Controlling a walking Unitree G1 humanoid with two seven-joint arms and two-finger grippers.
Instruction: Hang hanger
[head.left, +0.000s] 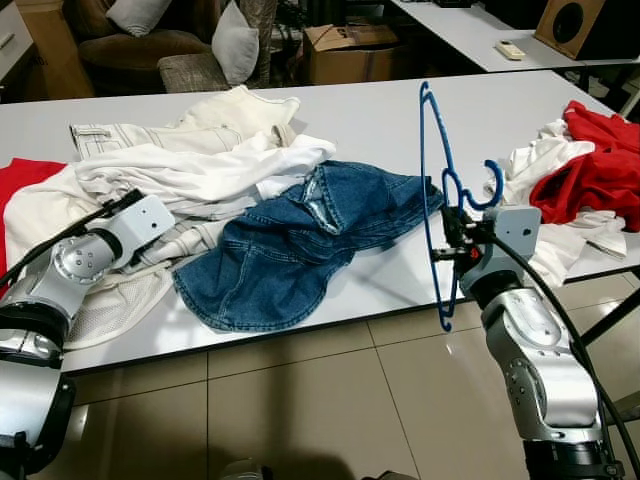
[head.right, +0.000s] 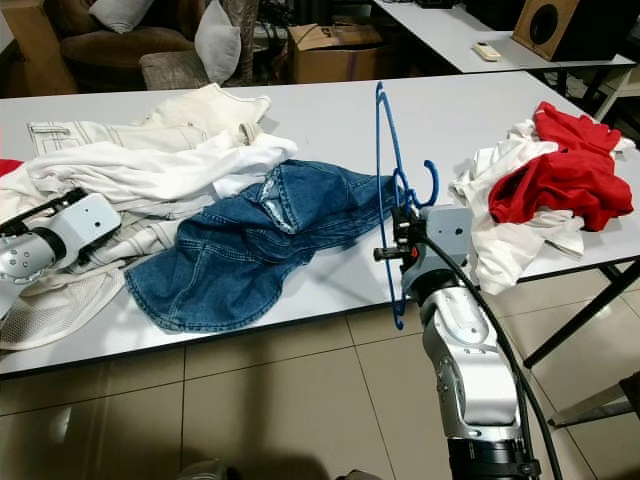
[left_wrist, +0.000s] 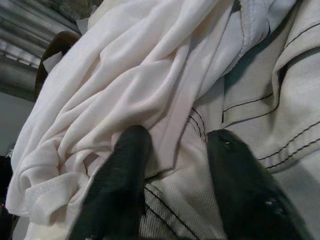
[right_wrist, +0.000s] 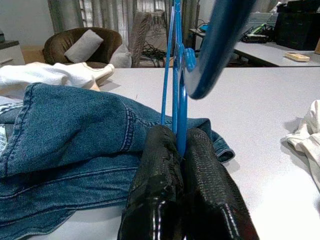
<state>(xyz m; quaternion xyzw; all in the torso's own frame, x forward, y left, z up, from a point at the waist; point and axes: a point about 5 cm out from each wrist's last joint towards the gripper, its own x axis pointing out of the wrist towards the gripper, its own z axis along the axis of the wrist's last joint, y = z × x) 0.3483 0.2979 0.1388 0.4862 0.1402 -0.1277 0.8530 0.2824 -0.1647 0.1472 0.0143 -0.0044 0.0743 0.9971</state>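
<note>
A thin blue plastic hanger (head.left: 425, 170) stands upright and edge-on over the front edge of the white table (head.left: 380, 110), hook end towards me. My right gripper (head.left: 452, 242) is shut on the hanger's frame (right_wrist: 176, 75), with both black fingers (right_wrist: 160, 165) pressed against the blue wire. Just beyond the hanger lies a crumpled blue denim garment (head.left: 300, 240). My left gripper (left_wrist: 175, 142) is open at the table's left, its fingers (left_wrist: 125, 170) spread against a heap of white clothes (head.left: 200, 165).
A pile of red and white clothes (head.left: 590, 170) lies at the table's right end. Behind the table are a brown armchair with cushions (head.left: 150, 40), a cardboard box (head.left: 350, 50) and a second white table (head.left: 480, 30). Tiled floor (head.left: 320, 400) is below me.
</note>
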